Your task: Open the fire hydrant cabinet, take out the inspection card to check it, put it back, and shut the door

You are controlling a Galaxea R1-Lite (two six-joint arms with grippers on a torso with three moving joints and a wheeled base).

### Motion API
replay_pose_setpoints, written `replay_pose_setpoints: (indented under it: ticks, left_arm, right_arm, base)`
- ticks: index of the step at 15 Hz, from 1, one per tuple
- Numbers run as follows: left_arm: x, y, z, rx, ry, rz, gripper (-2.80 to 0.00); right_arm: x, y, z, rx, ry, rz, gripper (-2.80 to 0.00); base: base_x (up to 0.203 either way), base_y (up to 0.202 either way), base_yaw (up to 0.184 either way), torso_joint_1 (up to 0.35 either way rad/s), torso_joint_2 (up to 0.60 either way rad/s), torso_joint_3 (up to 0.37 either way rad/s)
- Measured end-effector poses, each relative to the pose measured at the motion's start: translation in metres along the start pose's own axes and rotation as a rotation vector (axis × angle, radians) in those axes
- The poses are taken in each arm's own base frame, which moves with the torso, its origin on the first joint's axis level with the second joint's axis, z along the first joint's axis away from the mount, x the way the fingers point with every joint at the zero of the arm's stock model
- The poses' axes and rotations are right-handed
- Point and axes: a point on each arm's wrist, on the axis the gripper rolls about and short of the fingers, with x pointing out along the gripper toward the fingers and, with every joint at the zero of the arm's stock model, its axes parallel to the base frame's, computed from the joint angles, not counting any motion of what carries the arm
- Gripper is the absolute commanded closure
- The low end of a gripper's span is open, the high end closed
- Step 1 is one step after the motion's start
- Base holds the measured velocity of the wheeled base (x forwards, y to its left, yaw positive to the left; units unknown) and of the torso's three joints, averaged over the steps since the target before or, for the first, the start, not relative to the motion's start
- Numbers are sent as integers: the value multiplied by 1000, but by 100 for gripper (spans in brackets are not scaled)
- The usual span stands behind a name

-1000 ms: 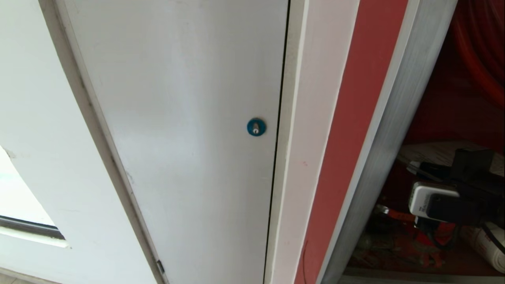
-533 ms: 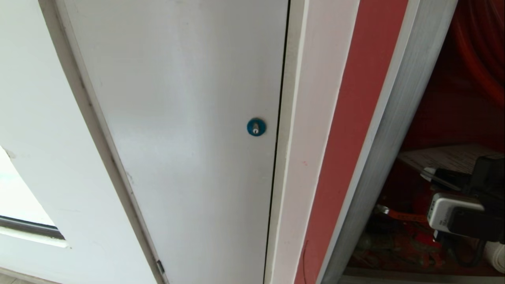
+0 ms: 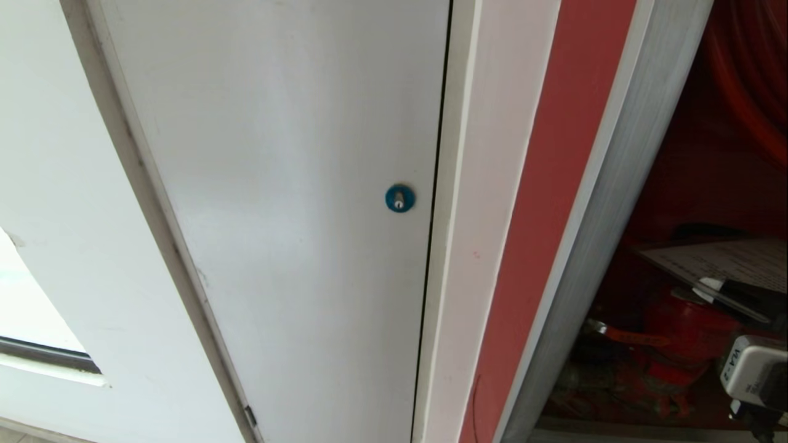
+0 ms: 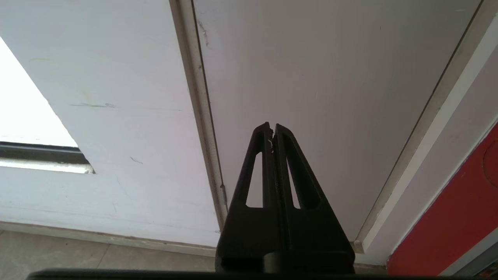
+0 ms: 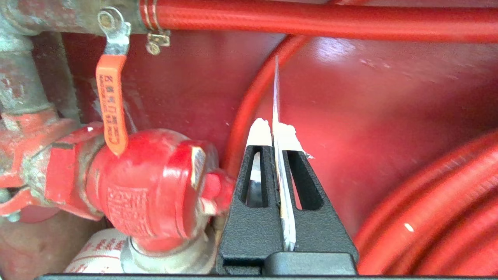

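The fire hydrant cabinet [image 3: 622, 184] stands open at the right, a silver frame around a red interior. Inside it my right gripper [image 3: 708, 287] is shut on the inspection card [image 3: 732, 261], a pale printed sheet held flat above the red valve [image 3: 683, 326]. In the right wrist view the inspection card [image 5: 275, 97] shows edge-on, pinched between the white-taped tips of the right gripper [image 5: 272, 132], with the red valve [image 5: 148, 186] just beside it. The door is out of view. My left gripper [image 4: 272, 126] is parked, shut and empty, before a pale wall panel.
A plain pale grey panel [image 3: 277, 184] with a blue round lock [image 3: 400, 198] fills the left. Inside the cabinet are an orange valve lever [image 5: 111, 109], a red hose [image 5: 311, 17], coiled red hose [image 5: 447, 202] and a white rolled hose [image 5: 97, 252].
My right gripper has moved down and to the right in the head view, taking the card along. The valve under it now shows. The left arm has not moved.
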Motion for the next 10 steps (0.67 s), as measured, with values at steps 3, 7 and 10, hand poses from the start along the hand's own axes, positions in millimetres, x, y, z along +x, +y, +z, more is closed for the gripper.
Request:
replay_pose_setpoints:
  ticks: [3,7,10]
  left_arm:
    - [0,0,0,0,0,0,0]
    - [0,0,0,0,0,0,0]
    - [0,0,0,0,0,0,0]
  right_arm:
    - [-15,-2,-1,4,-13,-34,0]
    - [-28,-5,-2,29,-40,-69,0]
    - [-38,-8,-2,37,-58,-110,0]
  base:
    - [0,0,0,0,0,0]
    - [0,0,0,0,0,0]
    - [0,0,0,0,0,0]
